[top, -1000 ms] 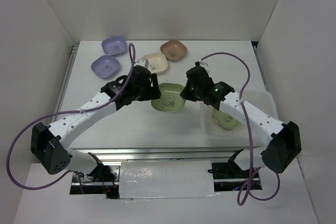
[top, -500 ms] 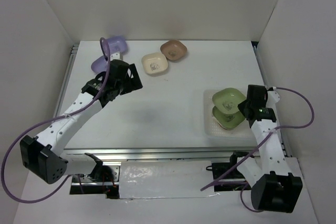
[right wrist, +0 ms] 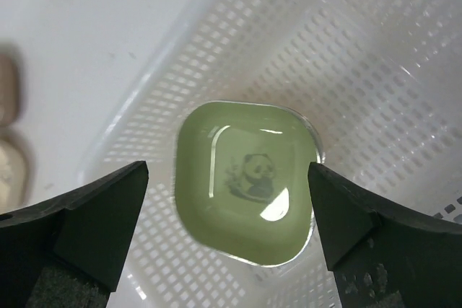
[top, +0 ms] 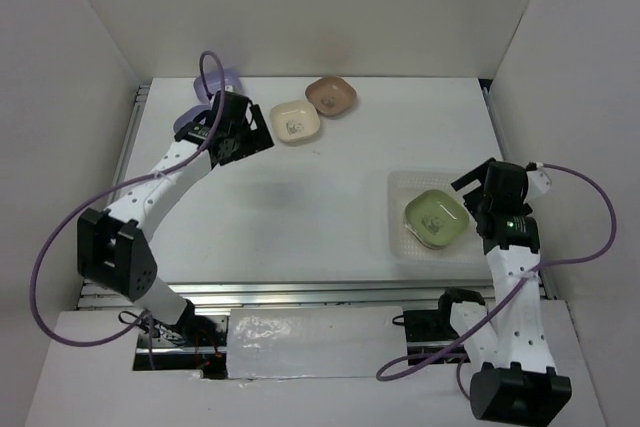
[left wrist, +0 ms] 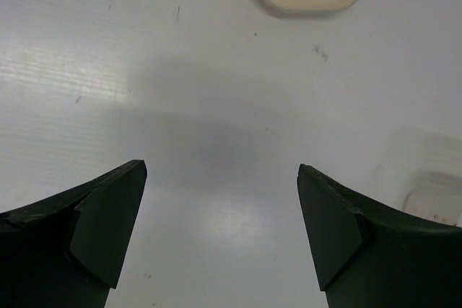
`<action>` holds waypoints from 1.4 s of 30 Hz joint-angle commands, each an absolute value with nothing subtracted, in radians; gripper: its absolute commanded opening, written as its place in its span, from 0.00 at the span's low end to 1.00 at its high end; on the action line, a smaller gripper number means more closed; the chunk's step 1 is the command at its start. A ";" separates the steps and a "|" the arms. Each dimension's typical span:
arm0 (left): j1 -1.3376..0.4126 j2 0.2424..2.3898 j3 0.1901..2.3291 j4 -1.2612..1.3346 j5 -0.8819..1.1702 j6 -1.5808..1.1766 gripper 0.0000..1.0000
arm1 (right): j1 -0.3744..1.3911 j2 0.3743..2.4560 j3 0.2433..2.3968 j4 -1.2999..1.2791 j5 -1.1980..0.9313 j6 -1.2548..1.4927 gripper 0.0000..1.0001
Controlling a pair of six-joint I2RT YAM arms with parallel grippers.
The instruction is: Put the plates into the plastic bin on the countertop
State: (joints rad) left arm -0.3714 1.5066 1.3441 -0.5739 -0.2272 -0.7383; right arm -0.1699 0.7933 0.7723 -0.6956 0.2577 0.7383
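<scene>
Bright, even light; glare on green plate (right wrist: 245, 178).

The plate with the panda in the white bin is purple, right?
No, that plate is green, not purple. It does lie in the white bin, as the right wrist view shows.

I work in a lab test booth; plain white panels (top: 300, 7) box in my white countertop (top: 300, 212) left, right and far; bare metal rails (top: 300, 291) edge it; purple cables (top: 38, 282) trail from my arms.
</scene>
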 commanded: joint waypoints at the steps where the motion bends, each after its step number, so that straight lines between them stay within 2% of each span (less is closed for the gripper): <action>1: -0.316 1.624 1.437 -0.482 -0.199 -0.768 0.99 | -0.152 0.761 0.886 -0.770 0.281 0.726 1.00; 8: -0.252 2.000 1.612 -0.281 -0.127 -0.798 0.99 | -0.075 0.693 0.825 -0.667 0.069 0.695 1.00; 12: -0.241 2.146 1.732 -0.183 -0.095 -0.781 0.99 | -0.032 0.703 0.828 -0.667 0.061 0.667 1.00; 15: -0.252 2.265 1.862 -0.241 -0.152 -0.775 0.99 | -0.011 0.713 0.844 -0.683 0.063 0.640 1.00; 18: -0.261 2.373 1.965 -0.365 -0.208 -0.794 0.94 | -0.006 0.716 0.873 -0.692 0.075 0.623 1.00; 21: -0.271 2.395 1.958 -0.454 -0.267 -0.818 0.55 | -0.005 0.710 0.890 -0.680 0.057 0.629 1.00; 22: -0.275 2.384 1.938 -0.468 -0.284 -0.836 0.15 | 0.023 0.710 0.888 -0.667 0.043 0.633 1.00; 23: -0.279 2.349 1.909 -0.478 -0.296 -0.845 0.04 | 0.044 0.713 0.884 -0.634 0.029 0.643 1.00; 24: -0.285 2.324 1.843 -0.486 -0.320 -0.860 0.00 | 0.063 0.728 0.871 -0.608 0.009 0.646 1.00; 26: -0.299 2.226 1.783 -0.532 -0.351 -0.874 0.00 | 0.121 0.788 0.859 -0.531 -0.049 0.663 1.00; 27: -0.336 2.177 1.687 -0.554 -0.435 -0.879 0.00 | 0.208 0.819 0.848 -0.500 -0.055 0.667 1.00; 29: -0.385 1.987 1.562 -0.546 -0.486 -0.890 0.00 | 0.322 0.946 0.860 -0.418 -0.016 0.675 1.00; 30: -0.435 1.923 1.425 -0.476 -0.474 -0.855 0.00 | 0.421 0.995 0.908 -0.405 -0.003 0.673 1.00; 32: -0.486 1.742 1.265 -0.434 -0.404 -0.830 0.00 | 0.503 1.160 0.981 -0.397 0.066 0.661 1.00; 37: -0.661 1.521 1.158 -0.429 -0.364 -0.814 0.00 | 0.620 1.435 1.222 -0.460 0.181 0.670 0.97; 39: -0.699 1.456 1.151 -0.449 -0.376 -0.836 0.00 | 0.624 1.532 1.273 -0.521 0.225 0.693 0.88; 40: -0.706 1.438 1.149 -0.454 -0.380 -0.839 0.00 | 0.630 1.563 1.276 -0.535 0.238 0.713 0.79; 42: -0.733 1.386 1.147 -0.451 -0.379 -0.838 0.00 | 0.640 1.563 1.243 -0.516 0.232 0.735 0.70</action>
State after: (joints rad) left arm -0.7235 1.4593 1.1503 -0.4610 -0.3565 -0.8383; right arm 0.6289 1.5585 1.2362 -0.4896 0.1589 0.6891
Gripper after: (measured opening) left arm 0.036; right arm 0.729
